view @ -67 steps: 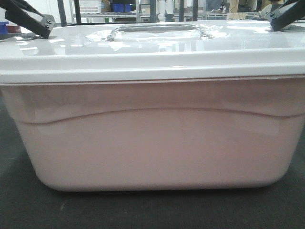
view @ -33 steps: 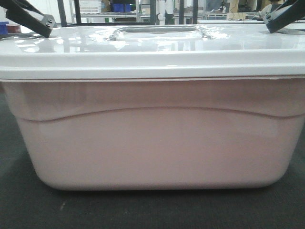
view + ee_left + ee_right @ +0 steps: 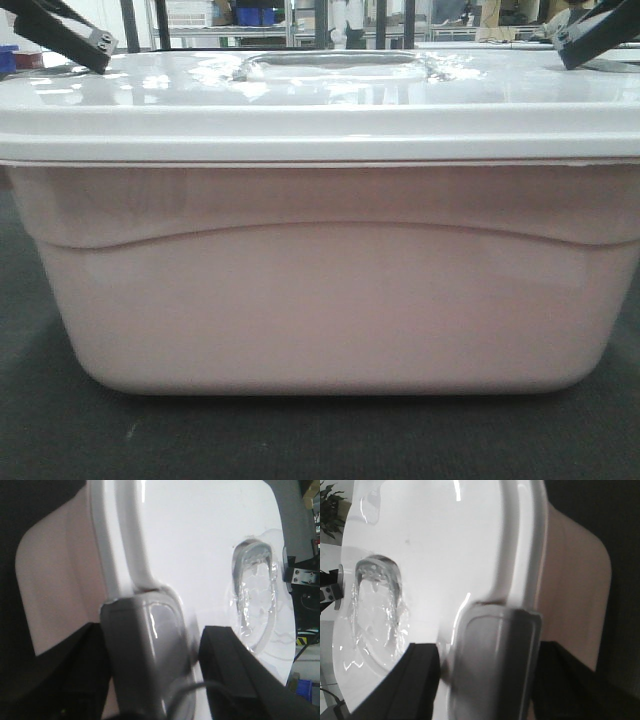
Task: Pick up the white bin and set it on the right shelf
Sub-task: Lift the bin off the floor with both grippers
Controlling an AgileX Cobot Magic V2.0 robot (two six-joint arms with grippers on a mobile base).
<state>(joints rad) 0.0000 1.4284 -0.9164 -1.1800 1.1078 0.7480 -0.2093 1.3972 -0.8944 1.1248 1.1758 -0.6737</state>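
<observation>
Dark surface (image 3: 320, 440) under white bin (image 3: 320, 300), long axis left to right; left gripper (image 3: 155, 665) and right gripper (image 3: 490, 667) astride grey latches (image 3: 147, 630) at opposite ends, clamped or not unclear.

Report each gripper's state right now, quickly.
Left gripper: appears closed on one end of the white bin.
Right gripper: appears closed on the white bin's other end.

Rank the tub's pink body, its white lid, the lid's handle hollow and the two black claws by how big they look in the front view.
1. Pink body
2. White lid
3. Handle hollow
4. Left gripper and right gripper: alike, both partly out of frame
</observation>
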